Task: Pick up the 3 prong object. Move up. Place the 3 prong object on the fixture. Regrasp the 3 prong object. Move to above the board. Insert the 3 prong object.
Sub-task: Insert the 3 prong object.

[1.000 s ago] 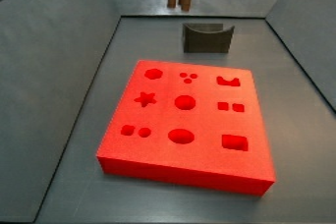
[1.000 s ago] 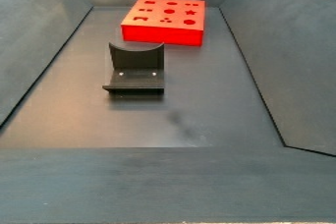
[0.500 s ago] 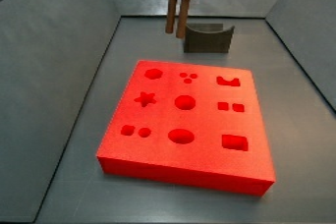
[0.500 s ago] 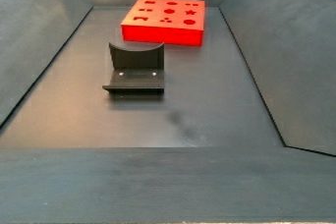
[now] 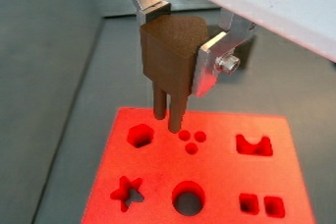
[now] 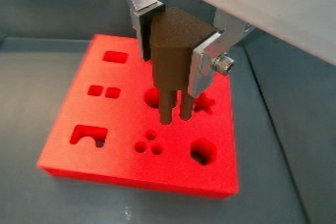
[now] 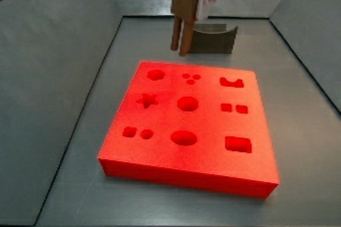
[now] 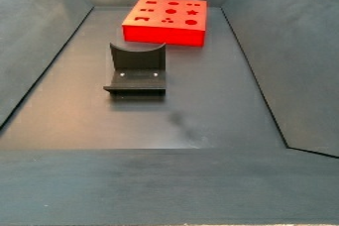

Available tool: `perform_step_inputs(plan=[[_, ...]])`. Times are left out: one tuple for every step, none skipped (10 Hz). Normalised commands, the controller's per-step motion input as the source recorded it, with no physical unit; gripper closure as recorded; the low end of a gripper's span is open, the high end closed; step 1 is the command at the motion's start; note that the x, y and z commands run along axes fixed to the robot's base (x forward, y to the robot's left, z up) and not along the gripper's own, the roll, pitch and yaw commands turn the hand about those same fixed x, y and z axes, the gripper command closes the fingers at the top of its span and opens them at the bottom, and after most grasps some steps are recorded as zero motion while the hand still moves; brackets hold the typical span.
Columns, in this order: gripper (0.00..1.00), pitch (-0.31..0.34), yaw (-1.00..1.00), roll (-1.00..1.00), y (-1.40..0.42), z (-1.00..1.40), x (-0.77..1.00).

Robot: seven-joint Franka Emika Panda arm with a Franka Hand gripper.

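Note:
The 3 prong object (image 5: 171,56) is a brown block with thin prongs pointing down. My gripper (image 5: 182,43) is shut on it, with a silver finger (image 5: 213,59) pressed to each side. In both wrist views it hangs above the red board (image 5: 217,174), its prong tips apart from the surface and close to the three small holes (image 5: 194,141). In a side view the 3 prong object (image 7: 180,19) hangs over the board's (image 7: 200,166) far edge, left of the fixture (image 7: 210,39). The gripper (image 6: 175,51) holds it upright over the board (image 6: 92,144).
The board has star, round and square cut-outs. The dark fixture (image 8: 137,68) stands on the grey floor beyond the board (image 8: 183,35). Sloping grey walls (image 7: 60,62) close in the floor on both sides.
The gripper has come down from the top of the side view with the 3 prong object, moving toward the board's far edge. More of the prongs now shows.

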Motion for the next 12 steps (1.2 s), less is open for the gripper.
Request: perform_step_inputs(plan=[[1.0, 0.0, -1.0, 0.0, 0.0, -0.47, 0.0], [1.0, 0.0, -1.0, 0.0, 0.0, -0.44, 0.0], [1.0, 0.0, -1.0, 0.0, 0.0, -0.42, 0.0], [1.0, 0.0, -1.0, 0.0, 0.0, -0.41, 0.0], [1.0, 0.0, -0.98, -0.03, 0.0, -0.26, 0.09], [1.0, 0.019, -0.05, 0.0, 0.0, 0.0, 0.12], [1.0, 0.0, 0.0, -0.03, 0.0, -0.11, 0.0], [1.0, -0.061, 0.24, -0.22, 0.11, -0.2, 0.25], [1.0, -0.146, 0.27, -0.22, 0.11, -0.32, 0.24], [1.0, -0.223, 0.06, -0.15, 0.14, -0.36, 0.04], [1.0, -0.113, 0.0, -0.04, 0.0, 0.0, 0.0], [1.0, 0.0, 0.0, 0.01, 0.0, -0.02, 0.0]])
